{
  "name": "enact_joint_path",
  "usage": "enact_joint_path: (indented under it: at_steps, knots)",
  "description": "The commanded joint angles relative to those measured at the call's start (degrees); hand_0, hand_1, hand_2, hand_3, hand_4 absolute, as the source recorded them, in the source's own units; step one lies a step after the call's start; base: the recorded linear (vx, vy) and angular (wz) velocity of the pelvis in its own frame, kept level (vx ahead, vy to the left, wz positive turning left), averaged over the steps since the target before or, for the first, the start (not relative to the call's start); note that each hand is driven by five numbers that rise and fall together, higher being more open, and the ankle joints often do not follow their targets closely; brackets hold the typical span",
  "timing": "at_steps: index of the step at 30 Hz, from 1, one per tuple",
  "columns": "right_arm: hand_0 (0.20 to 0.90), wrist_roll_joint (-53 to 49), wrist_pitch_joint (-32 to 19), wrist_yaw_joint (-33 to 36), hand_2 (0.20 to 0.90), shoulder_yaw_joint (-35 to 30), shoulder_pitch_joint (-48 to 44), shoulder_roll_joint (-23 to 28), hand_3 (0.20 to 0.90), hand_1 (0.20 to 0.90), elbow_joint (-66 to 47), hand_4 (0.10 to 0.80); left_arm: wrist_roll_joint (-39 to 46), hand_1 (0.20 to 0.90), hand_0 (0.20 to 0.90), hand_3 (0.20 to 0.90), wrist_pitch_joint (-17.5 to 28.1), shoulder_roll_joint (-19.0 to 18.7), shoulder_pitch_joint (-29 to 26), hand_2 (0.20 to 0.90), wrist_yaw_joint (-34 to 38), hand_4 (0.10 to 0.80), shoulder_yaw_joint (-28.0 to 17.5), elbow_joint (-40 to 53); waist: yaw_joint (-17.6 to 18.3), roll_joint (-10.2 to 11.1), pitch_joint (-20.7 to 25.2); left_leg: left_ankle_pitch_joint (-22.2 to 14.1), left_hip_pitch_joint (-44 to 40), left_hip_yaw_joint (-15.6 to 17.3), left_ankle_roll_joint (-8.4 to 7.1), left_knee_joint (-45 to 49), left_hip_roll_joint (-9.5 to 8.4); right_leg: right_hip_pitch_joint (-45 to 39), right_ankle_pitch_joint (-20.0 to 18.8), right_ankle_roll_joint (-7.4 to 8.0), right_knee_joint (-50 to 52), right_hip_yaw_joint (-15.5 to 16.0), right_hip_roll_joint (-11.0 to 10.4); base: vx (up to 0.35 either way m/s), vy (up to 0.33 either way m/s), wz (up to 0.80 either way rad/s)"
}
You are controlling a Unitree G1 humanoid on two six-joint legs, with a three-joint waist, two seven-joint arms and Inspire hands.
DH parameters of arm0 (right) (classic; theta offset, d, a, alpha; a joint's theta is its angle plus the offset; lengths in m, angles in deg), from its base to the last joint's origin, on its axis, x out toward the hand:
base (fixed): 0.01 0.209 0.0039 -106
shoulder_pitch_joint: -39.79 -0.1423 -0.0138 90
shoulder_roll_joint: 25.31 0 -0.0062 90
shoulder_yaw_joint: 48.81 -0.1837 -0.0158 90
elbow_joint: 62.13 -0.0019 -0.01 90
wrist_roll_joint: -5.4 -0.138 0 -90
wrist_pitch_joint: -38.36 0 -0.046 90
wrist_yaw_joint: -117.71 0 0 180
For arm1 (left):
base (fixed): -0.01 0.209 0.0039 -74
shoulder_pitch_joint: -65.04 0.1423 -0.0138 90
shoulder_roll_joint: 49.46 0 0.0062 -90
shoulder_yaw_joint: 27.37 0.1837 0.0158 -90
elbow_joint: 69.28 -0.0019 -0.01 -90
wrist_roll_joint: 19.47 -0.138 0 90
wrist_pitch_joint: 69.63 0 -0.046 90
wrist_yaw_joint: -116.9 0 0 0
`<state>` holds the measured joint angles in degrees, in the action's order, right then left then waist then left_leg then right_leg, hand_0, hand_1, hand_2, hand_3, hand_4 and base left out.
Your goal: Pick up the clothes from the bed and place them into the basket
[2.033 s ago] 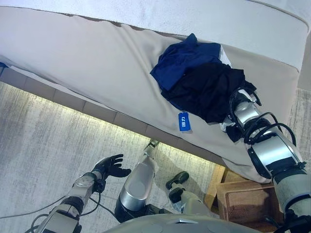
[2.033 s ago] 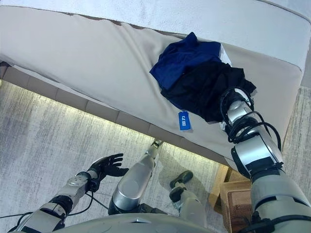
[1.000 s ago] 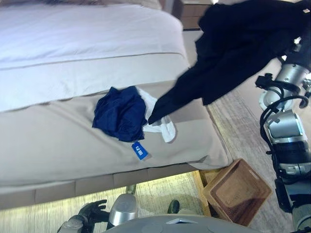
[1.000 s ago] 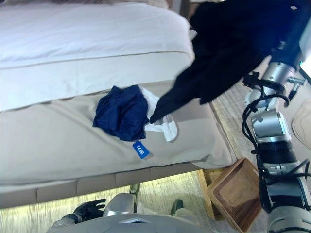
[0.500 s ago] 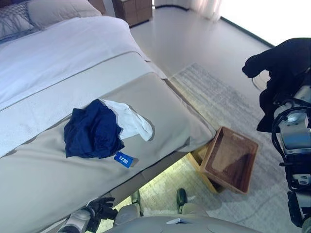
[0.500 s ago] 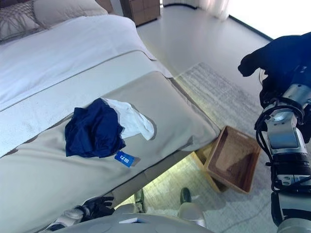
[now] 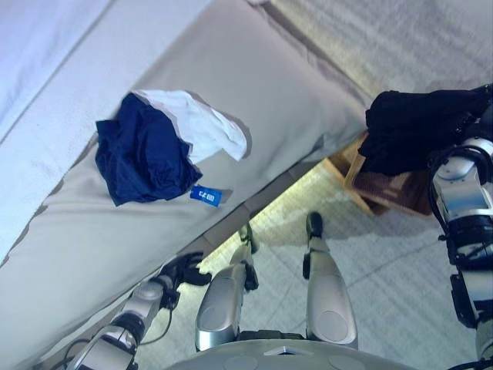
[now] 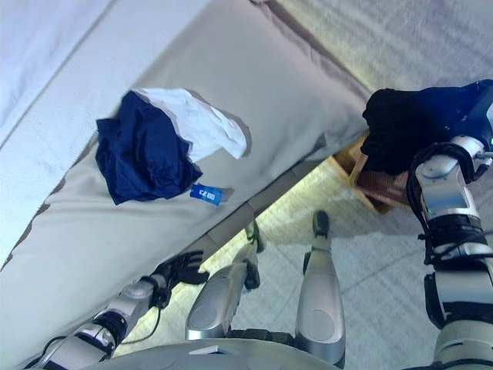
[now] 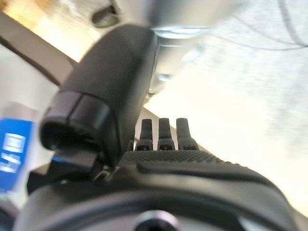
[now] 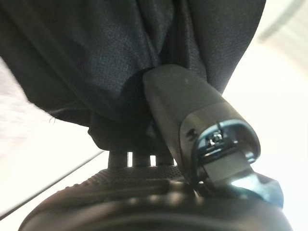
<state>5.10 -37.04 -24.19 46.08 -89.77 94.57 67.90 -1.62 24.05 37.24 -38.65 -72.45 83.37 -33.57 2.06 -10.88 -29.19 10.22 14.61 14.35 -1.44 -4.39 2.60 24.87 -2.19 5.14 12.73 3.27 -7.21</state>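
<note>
My right hand (image 10: 192,120) is shut on a black garment (image 7: 412,127) and holds it bunched up over the brown wicker basket (image 7: 400,189), which stands on the floor by the bed's corner. In the right wrist view the black cloth (image 10: 120,57) hangs over my thumb and fingers. A dark blue garment (image 7: 142,158) and a white garment (image 7: 204,127) lie together on the beige bed cover (image 7: 254,77), with a small blue tag (image 7: 206,196) beside them. My left hand (image 7: 181,271) hangs low beside the bed, open and empty.
The bed's edge (image 7: 262,196) runs diagonally above a lit gap. A pale rug (image 7: 400,270) covers the floor around the basket.
The camera has swung down and round. My right hand has lifted the black garment from the bed to over the basket. The blue and white clothes stay on the bed.
</note>
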Motion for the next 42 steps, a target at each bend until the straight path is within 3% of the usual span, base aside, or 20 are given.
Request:
enact_joint_path:
  at_steps: [1, 6, 10, 16, 19, 21, 24, 27, 29, 33, 35, 42]
  knots:
    - [0.9, -0.9, 3.8, 4.4, 0.9, 3.5, -10.3, 9.7, 0.9, 0.9, 1.4, 0.8, 3.4, 0.9, 0.9, 0.9, 3.0, 1.1, 0.5, 0.9, -0.5, 0.8, 3.1, 1.5, 0.6, -0.4, 2.1, -7.7, 3.4, -6.3, -1.37, 7.8, -1.65, 0.5, 9.0, -5.22, 5.7, 6.7, 2.8, 0.0, 0.0, 0.0]
    - [0.9, -3.9, 7.4, 4.3, 0.9, 4.5, -12.8, 10.7, 0.9, 0.9, 7.1, 0.8, 4.7, 0.9, 0.9, 0.9, 2.5, 0.1, 0.4, 0.9, -0.5, 0.8, 3.0, 3.0, 0.2, -1.5, 1.4, -7.3, 4.4, -6.2, -1.5, 8.0, -1.75, 2.0, 9.5, -5.61, 7.1, 7.1, 2.5, -0.015, 0.005, -0.04]
    - [0.9, -2.0, 10.7, 1.5, 0.9, 4.9, -12.0, 12.7, 0.9, 0.9, 6.6, 0.8, 5.1, 0.9, 0.9, 0.9, 1.7, -0.8, 1.5, 0.9, -1.5, 0.8, 2.1, 3.3, 0.3, -1.2, 1.6, -7.3, 3.6, -6.3, -1.61, 7.6, -1.82, 1.2, 9.2, -5.68, 6.3, 7.2, 2.5, 0.018, 0.057, -0.01]
    - [0.9, 2.3, 13.5, -7.1, 0.9, 6.2, -11.3, 15.8, 0.9, 0.9, 4.3, 0.8, 5.3, 0.9, 0.9, 0.9, -0.2, -2.2, 2.7, 0.9, -2.0, 0.8, 0.9, 3.2, 0.0, 1.2, 2.9, -8.2, 1.4, -5.9, -1.35, 7.4, -1.51, -1.7, 8.6, -5.47, 4.4, 7.5, 2.7, 0.045, 0.073, 0.09]
    - [0.9, 4.1, 14.2, -17.1, 0.9, 6.3, -9.7, 17.9, 0.9, 0.9, 2.7, 0.8, 5.2, 0.9, 0.9, 0.9, -1.4, -3.4, 3.5, 0.9, -2.1, 0.8, -0.5, 3.4, -0.6, 3.0, 3.8, -8.5, -0.2, -6.1, -1.17, 6.8, -1.31, -3.9, 8.7, -5.32, 3.9, 8.0, 2.8, 0.059, 0.055, 0.17]
    - [0.9, 4.8, 12.0, -24.5, 0.9, 6.0, -7.5, 19.6, 0.9, 0.9, 0.8, 0.8, 5.0, 0.9, 0.9, 0.9, -2.4, -4.6, 4.1, 0.9, -2.4, 0.8, -2.1, 3.0, -1.2, 4.9, 4.9, -8.6, -1.8, -6.6, -0.99, 6.0, -1.24, -6.1, 8.7, -5.13, 3.2, 8.6, 2.7, 0.089, 0.043, 0.29]
    - [0.9, 5.0, 4.4, -28.1, 0.9, 4.2, -4.3, 21.1, 0.9, 0.9, -3.4, 0.8, 4.9, 0.9, 0.9, 0.9, -2.8, -5.4, 5.4, 0.9, -2.3, 0.8, -3.4, 2.4, -2.0, 6.9, 6.2, -8.8, -3.5, -7.6, -0.76, 5.3, -1.35, -9.2, 8.7, -4.78, 2.2, 9.5, 2.5, 0.09, 0.066, 0.33]
    - [0.9, 0.0, 1.6, -33.3, 0.9, -0.9, 2.3, 17.6, 0.9, 0.9, -18.5, 0.8, 3.0, 0.9, 0.9, 0.9, -3.3, -5.0, 8.0, 0.9, -2.3, 0.8, -6.6, 0.9, -3.4, 8.8, 8.4, -9.0, -6.3, -9.4, -0.33, 4.3, -2.24, -13.4, 8.8, -4.15, 0.6, 10.6, 2.1, 0.1, 0.117, 0.29]
    - [0.9, -1.5, 1.5, -34.9, 0.9, -1.2, 3.2, 16.0, 0.9, 0.9, -21.3, 0.8, 2.0, 0.9, 0.9, 0.9, -3.7, -4.8, 8.4, 0.9, -2.4, 0.8, -7.3, 0.3, -4.0, 9.2, 9.0, -9.1, -7.0, -9.9, -0.2, 4.1, -2.5, -14.7, 8.8, -4.02, 0.1, 11.2, 1.9, 0.092, 0.093, 0.25]
    - [0.9, -7.5, -4.6, -37.7, 0.9, 1.0, 4.3, 7.9, 0.9, 0.9, -22.7, 0.8, -0.1, 0.9, 0.9, 0.9, -3.3, -3.0, 9.8, 0.9, -2.3, 0.8, -8.6, -3.7, -7.3, 10.0, 11.4, -9.4, -9.0, -12.7, 0.15, 4.3, -3.59, -19.5, 8.5, -3.58, -2.0, 14.3, 1.1, 0.136, 0.152, 0.4]
    - [0.9, 1.2, -8.3, -36.8, 0.9, 3.5, 5.4, 3.6, 0.9, 0.9, -21.1, 0.8, -0.4, 0.9, 0.9, 0.9, -2.3, -1.9, 10.8, 0.9, -2.2, 0.8, -8.4, -5.5, -9.8, 10.1, 12.6, -9.1, -9.8, -14.8, 0.49, 3.6, -4.23, -21.7, 8.1, -3.0, -3.5, 16.0, 1.0, 0.151, 0.167, 0.62]
    - [0.9, 16.8, -10.1, -23.5, 0.9, 12.0, 0.3, -4.3, 0.9, 0.9, -14.5, 0.8, -0.2, 0.9, 0.9, 0.9, -0.9, -1.6, 12.7, 0.9, -2.8, 0.8, -8.6, -9.1, -17.1, 10.2, 14.0, -8.9, -9.7, -20.1, 1.65, 3.9, -5.3, -25.5, 8.9, -2.62, -4.0, 21.1, -0.2, 0.145, 0.156, 0.55]
